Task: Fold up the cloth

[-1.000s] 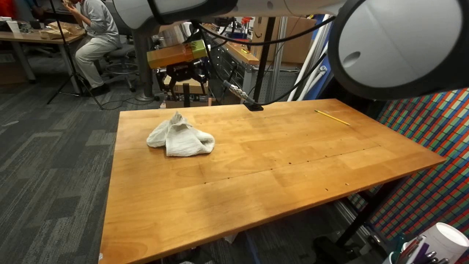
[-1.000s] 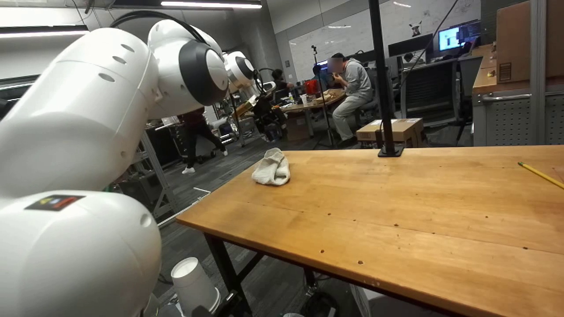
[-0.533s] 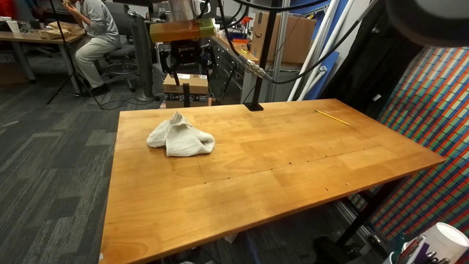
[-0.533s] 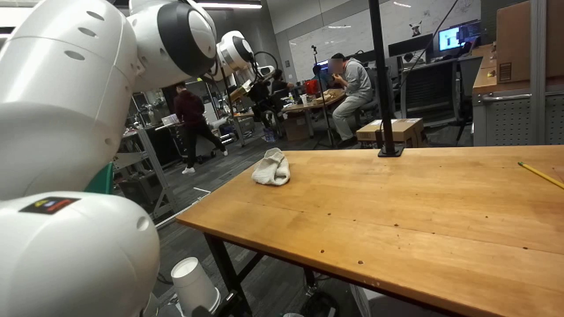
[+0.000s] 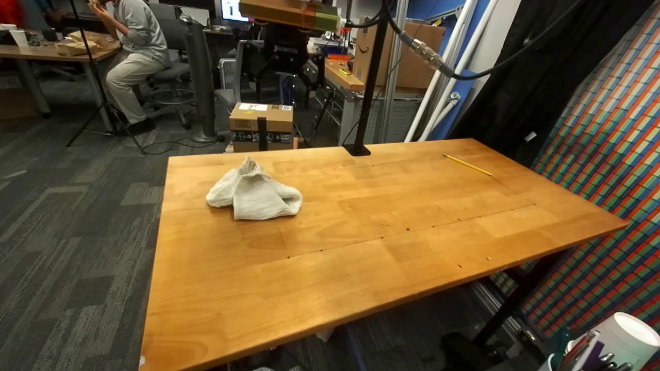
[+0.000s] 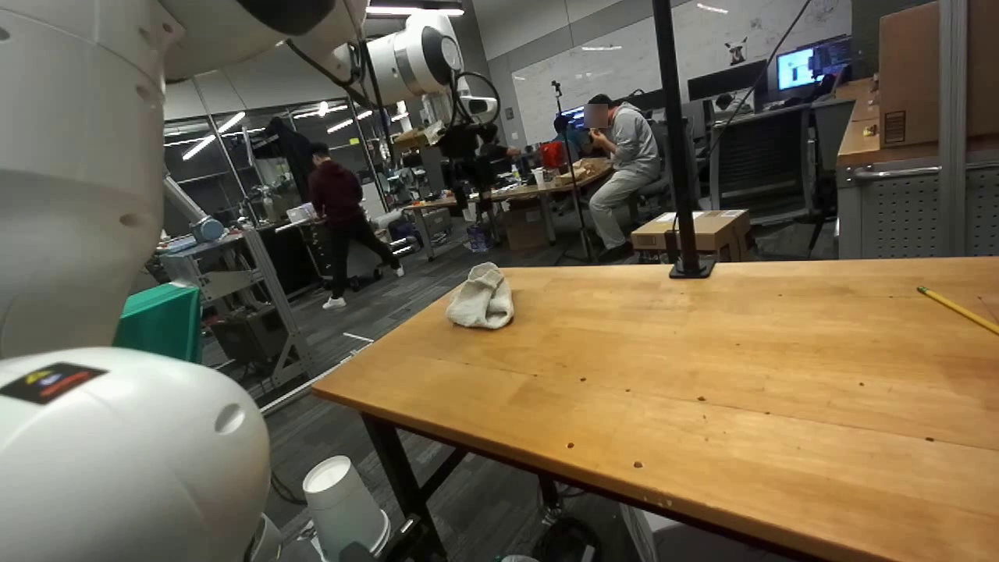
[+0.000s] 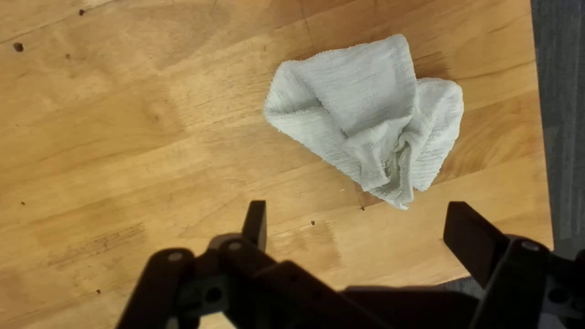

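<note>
Our jaws are spread wide apart. In an exterior view our gripper (image 5: 283,97) is higher up, and more to the right, than a moment ago, while the cloth (image 5: 263,196) stays in the same spot. We count two fingers (image 7: 473,242), one cloth, one table (image 5: 361,288) and one yellow pencil (image 5: 467,165). The bunched cloth lies on the table near a corner, well below our jaws. In the wrist view it shows past our fingertips, lined up with the gap.
</note>
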